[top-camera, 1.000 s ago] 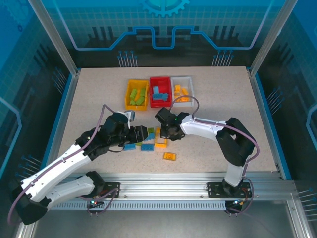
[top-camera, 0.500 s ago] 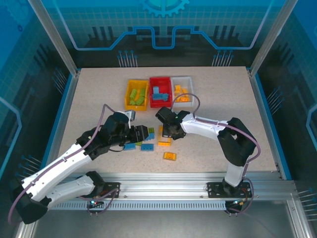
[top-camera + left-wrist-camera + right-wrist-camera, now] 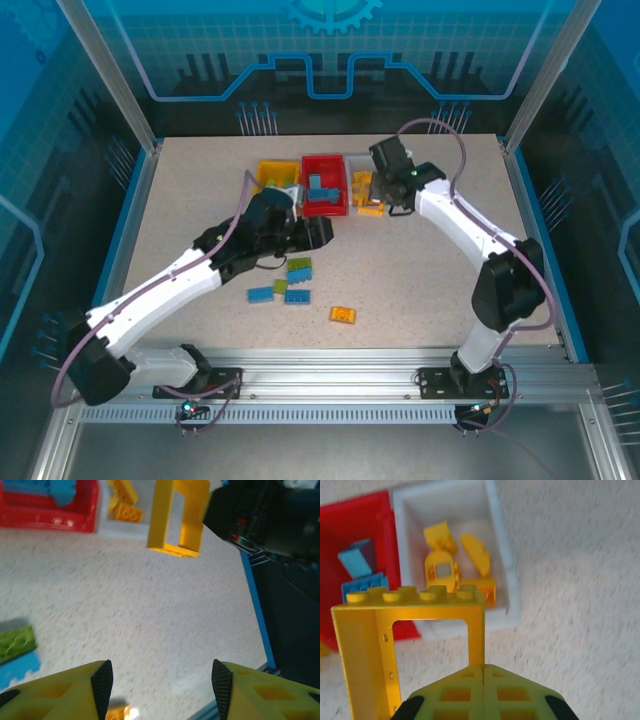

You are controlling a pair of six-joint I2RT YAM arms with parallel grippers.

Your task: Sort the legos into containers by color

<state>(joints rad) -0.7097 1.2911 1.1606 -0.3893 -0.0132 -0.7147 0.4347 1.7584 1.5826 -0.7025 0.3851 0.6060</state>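
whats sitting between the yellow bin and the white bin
The red bin, with blue bricks in it, stands between the yellow bin and the white bin, all three side by side in one row. The top view shows this.

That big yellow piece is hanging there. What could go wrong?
The yellow frame piece, pinched by one edge in the right gripper, looks large for the white bin, which already holds bricks; it may catch the rim. The left gripper hovers close by, so the two might bump.
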